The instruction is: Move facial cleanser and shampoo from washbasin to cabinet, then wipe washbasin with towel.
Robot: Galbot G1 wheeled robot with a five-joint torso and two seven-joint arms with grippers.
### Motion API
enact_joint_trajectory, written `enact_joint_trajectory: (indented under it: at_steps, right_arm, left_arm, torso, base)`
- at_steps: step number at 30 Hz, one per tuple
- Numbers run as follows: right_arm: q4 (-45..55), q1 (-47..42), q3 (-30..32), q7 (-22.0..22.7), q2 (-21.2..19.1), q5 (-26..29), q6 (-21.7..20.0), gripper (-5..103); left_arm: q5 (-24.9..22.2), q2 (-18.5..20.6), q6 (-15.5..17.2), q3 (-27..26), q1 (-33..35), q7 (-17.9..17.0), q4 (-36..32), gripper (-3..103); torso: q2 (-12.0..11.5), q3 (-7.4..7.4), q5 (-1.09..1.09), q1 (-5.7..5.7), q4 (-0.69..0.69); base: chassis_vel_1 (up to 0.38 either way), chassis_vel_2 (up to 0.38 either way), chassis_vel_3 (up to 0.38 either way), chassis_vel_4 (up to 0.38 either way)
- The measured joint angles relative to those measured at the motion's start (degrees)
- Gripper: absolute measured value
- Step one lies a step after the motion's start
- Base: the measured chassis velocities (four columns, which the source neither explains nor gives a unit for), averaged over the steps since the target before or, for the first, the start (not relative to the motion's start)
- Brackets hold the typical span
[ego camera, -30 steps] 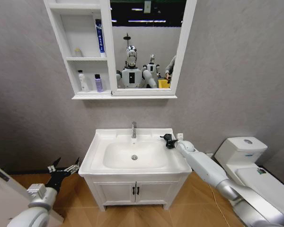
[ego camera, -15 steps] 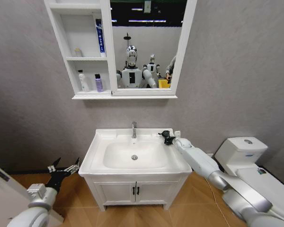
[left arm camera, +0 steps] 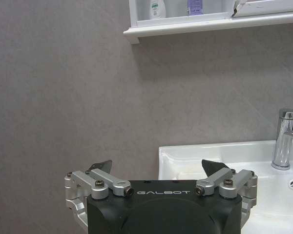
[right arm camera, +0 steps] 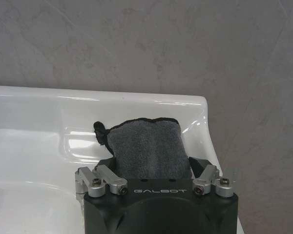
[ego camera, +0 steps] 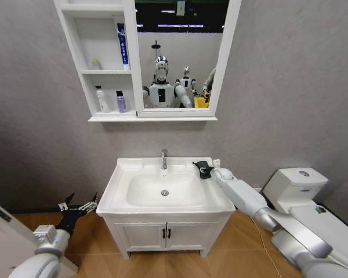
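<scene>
The dark grey towel (right arm camera: pixel 144 141) lies on the back right corner of the white washbasin (ego camera: pixel 123 184), right of the chrome faucet (ego camera: pixel 163 158). My right gripper (right arm camera: pixel 151 166) is opening around the towel (ego camera: pixel 199 165), one finger on each side of the cloth, just above the rim. The wall cabinet (ego camera: pixel 73 46) holds a blue and white tube (ego camera: pixel 122 46) on its middle shelf and a white bottle (ego camera: pixel 100 98) and a purple bottle (ego camera: pixel 120 101) on the lowest shelf. I cannot tell which is the facial cleanser or the shampoo. My left gripper (ego camera: pixel 78 207) hangs open, low and left of the basin.
A white two-door vanity (ego camera: pixel 165 234) carries the basin. A white toilet (ego camera: pixel 298 185) stands to the right, close to my right arm. A grey wall runs behind, and the mirror panel (ego camera: pixel 180 55) reflects robots. In the left wrist view, the basin's left rim (left arm camera: pixel 210 156) lies ahead.
My right gripper has slid along the basin's back right rim toward the faucet and the wall, taking the towel with it. The left arm has not moved.
</scene>
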Motion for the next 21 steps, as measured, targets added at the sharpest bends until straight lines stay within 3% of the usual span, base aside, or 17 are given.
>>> enact_joint_trajectory:
  at_steps: [7,14,17,21]
  right_arm:
    - [3.4,-0.9,0.4,4.1,-0.5,3.3,-2.0,99]
    - [6.2,-2.4,1.1,7.3,-1.1,3.4,-2.1,100]
    - [8.6,-3.7,2.3,10.8,-1.3,1.2,-0.8,100]
    - [16.7,-7.0,5.0,10.6,-4.4,-3.2,-0.9,100]
  left_arm:
    - [0.0,0.0,0.0,0.0,0.0,0.0,0.0,100]
    - [0.0,0.0,0.0,0.0,0.0,0.0,0.0,100]
    - [0.0,0.0,0.0,0.0,0.0,0.0,0.0,100]
    - [0.0,0.0,0.0,0.0,0.0,0.0,0.0,100]
  torso:
    - [0.0,0.00,0.00,0.00,0.00]
    - [0.0,0.00,0.00,0.00,-0.01]
    - [0.0,0.00,0.01,0.00,0.01]
    - [0.0,0.00,0.00,0.01,0.00]
  base:
    - [0.000,0.000,0.000,0.000]
    - [0.000,0.000,0.000,0.000]
    - [0.000,0.000,0.000,0.000]
    - [0.000,0.000,0.000,0.000]
